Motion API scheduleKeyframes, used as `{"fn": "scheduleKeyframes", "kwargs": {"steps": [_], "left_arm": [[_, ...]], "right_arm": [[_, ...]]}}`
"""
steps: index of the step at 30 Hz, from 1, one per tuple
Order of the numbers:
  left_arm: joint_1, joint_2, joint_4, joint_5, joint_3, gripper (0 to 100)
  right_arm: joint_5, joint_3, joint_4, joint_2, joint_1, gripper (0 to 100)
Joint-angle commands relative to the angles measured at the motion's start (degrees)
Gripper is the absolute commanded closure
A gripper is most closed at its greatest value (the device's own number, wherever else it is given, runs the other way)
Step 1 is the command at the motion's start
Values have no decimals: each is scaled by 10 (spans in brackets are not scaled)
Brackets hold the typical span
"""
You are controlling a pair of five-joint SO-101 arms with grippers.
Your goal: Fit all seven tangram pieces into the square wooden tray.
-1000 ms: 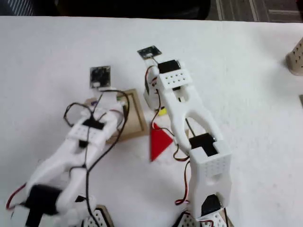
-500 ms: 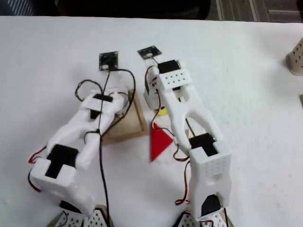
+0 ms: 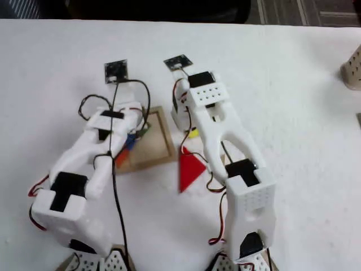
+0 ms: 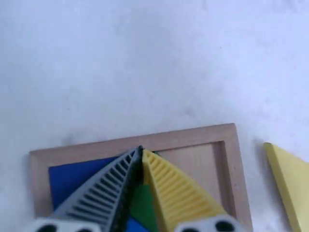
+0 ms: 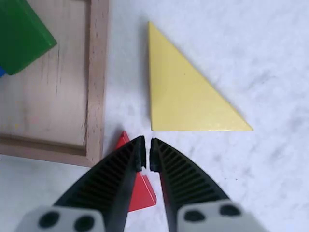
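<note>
1. Noted left gripper (image 4: 140, 153) pressed closed, empty, above square wooden tray (image 4: 183, 137).
2. Found blue piece (image 4: 72, 176) and green piece (image 4: 143, 208) lying inside tray.
3. Noted right gripper (image 5: 146, 151) all but closed, empty, over table.
4. Found yellow triangle (image 5: 183, 96) and red triangle (image 3: 189, 168) outside, just right of tray.

Seemingly pinched closed: left claw (image 4: 140, 153), right claw (image 5: 146, 154).
</note>
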Motion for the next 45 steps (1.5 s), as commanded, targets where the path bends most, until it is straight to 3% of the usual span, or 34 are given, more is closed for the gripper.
{"fn": "scheduleKeyframes", "kwargs": {"steps": [1, 16, 29, 36, 45], "left_arm": [[-11, -5, 3, 5, -33, 977], [52, -6, -44, 7, -29, 977], [66, 9, 1, 11, -36, 977], [60, 81, 76, 42, -130, 977], [31, 81, 85, 43, -137, 977]], "right_arm": [[3, -2, -7, -37, -3, 981], [2, -2, -7, -37, -3, 981], [2, -2, -7, -37, -3, 981], [2, -2, -7, -37, -3, 981], [2, -2, -7, -37, -3, 981]]}}
